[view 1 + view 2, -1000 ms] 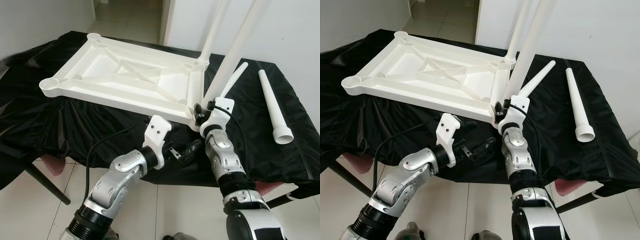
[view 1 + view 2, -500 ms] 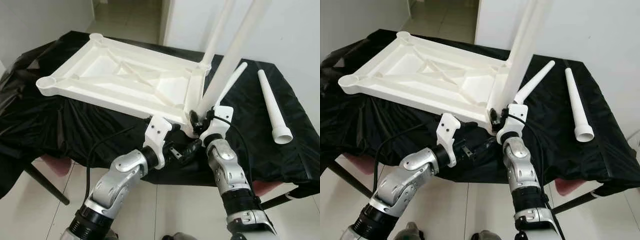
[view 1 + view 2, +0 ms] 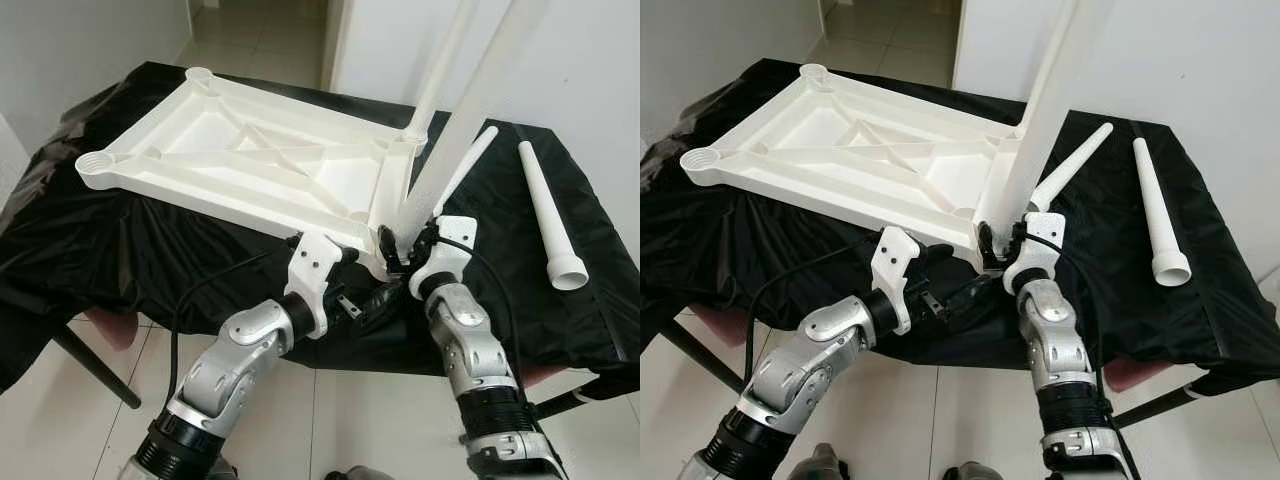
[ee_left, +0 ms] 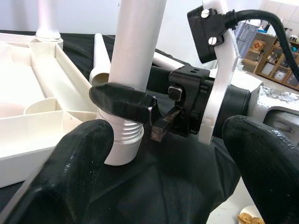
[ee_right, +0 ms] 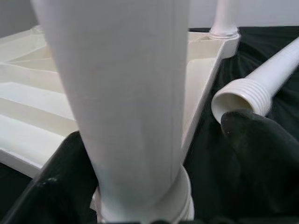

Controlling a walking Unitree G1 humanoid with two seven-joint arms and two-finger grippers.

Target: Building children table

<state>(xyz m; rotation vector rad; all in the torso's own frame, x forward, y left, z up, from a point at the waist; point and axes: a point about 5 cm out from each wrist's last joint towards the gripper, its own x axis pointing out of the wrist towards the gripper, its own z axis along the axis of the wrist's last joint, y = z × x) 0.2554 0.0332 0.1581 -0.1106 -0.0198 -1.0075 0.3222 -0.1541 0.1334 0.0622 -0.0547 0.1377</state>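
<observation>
Open around leg (image 3: 462,115) base at tabletop (image 3: 250,160) corner: right gripper (image 3: 398,243); left gripper (image 3: 372,300) released beside.

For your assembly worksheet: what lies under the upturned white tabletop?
Under the tabletop lies a black cloth, draped over its support. That support's surface is covered; a dark leg shows below.

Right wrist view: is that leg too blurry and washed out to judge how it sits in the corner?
Right wrist view: the leg is soft, pale and almost featureless up close, while the loose leg behind is sharper. Left wrist view: crisp on the leg's threaded end and the right claw around it; the left claw's fingers are blurred. Head views: even light, no glare.
</observation>
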